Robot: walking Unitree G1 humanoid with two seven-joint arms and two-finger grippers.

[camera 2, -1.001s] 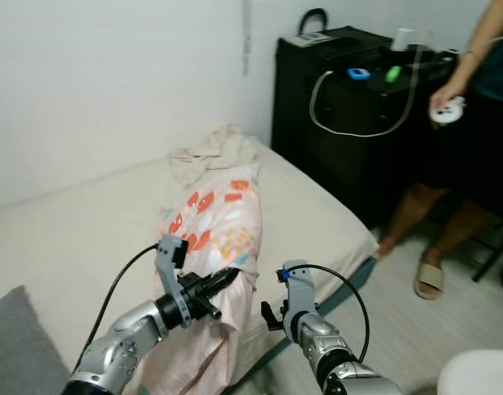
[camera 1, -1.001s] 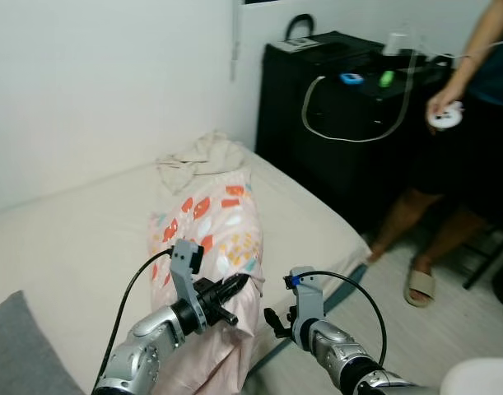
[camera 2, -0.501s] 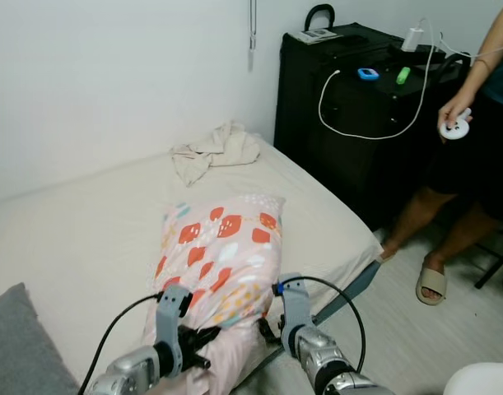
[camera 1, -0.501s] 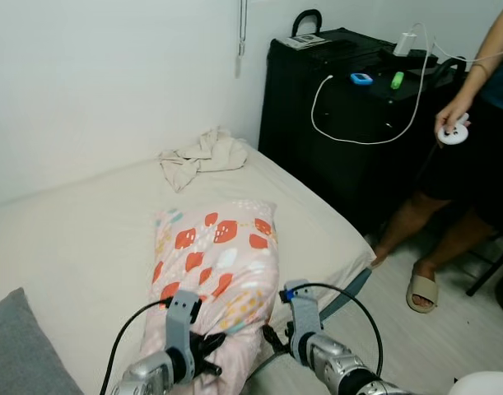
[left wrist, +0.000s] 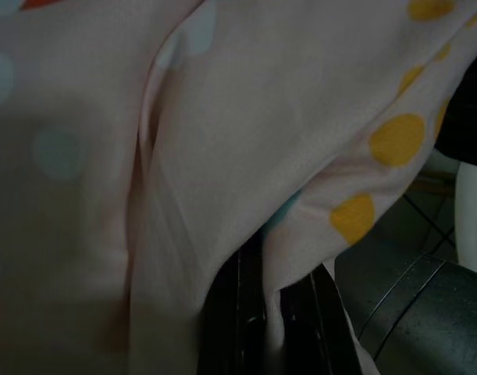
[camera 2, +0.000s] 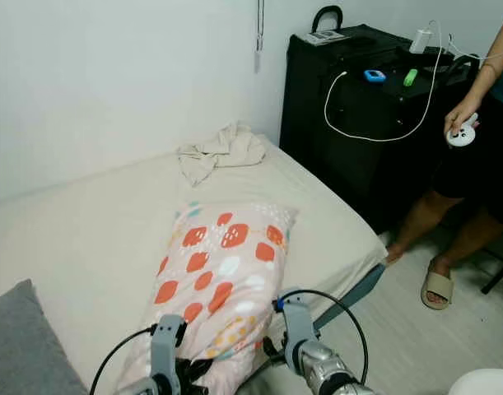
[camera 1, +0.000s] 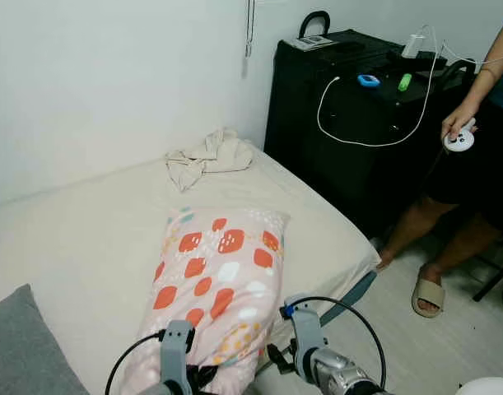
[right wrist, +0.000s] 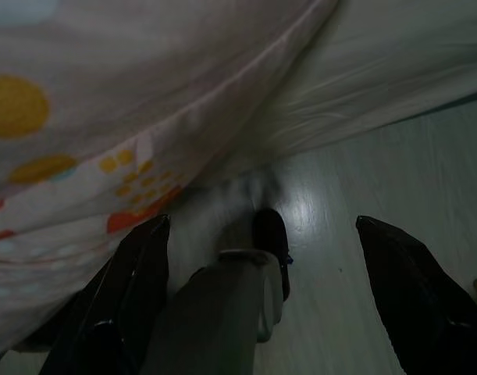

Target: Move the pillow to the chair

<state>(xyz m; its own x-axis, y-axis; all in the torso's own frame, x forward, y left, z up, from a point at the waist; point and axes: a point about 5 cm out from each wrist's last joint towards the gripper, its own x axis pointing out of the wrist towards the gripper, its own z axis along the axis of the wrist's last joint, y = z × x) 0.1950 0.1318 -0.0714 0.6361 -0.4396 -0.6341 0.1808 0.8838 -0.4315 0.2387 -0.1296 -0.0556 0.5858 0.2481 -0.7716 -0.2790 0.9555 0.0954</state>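
Note:
The pink pillow (camera 1: 221, 284) with red and orange spots lies flat on the bed (camera 1: 70, 239), its near end hanging over the front edge. At that near end my left gripper (camera 1: 197, 378) is shut on a fold of the pillow's cover; in the left wrist view the fabric is pinched between its black fingers (left wrist: 232, 312). My right gripper (camera 1: 276, 359) hangs open just right of the pillow's near corner. The right wrist view has its fingers (right wrist: 137, 289) spread wide with nothing between them, above the pale floor. A white rounded edge (camera 1: 488, 386), possibly the chair, shows at bottom right.
A person (camera 1: 465, 164) stands at the right holding a white controller (camera 1: 461, 138), beside a black cabinet (camera 1: 342, 123) with cables on top. A crumpled cloth (camera 1: 206, 155) lies at the bed's far end. A grey cushion (camera 1: 20, 346) lies at the near left.
The pillow, held up and bunched a second ago, now lies spread flat on the bed. Both arms have sunk toward the bottom of the view; the left still grips the cover.

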